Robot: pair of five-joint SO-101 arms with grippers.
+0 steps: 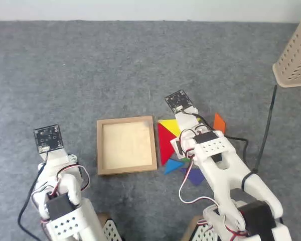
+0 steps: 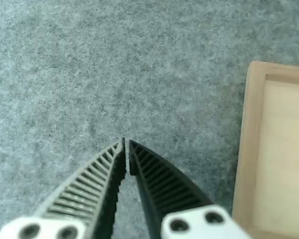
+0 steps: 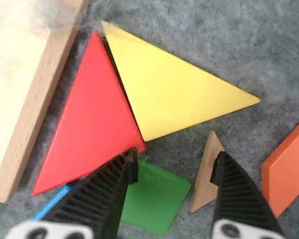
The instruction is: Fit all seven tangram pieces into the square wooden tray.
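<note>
The square wooden tray lies empty on the grey carpet between the two arms. Right of it lie the pieces: a red triangle against the tray's side, a yellow triangle touching it, a green square, a small plain-wood triangle, an orange piece, a blue triangle and a purple piece. My right gripper hangs open above the green square, one finger by the red triangle's corner, the other over the wood triangle. My left gripper is shut over bare carpet, left of the tray.
A beige perforated basket stands at the far right edge, with a black cable running down from it past the right arm. Open carpet stretches behind and left of the tray.
</note>
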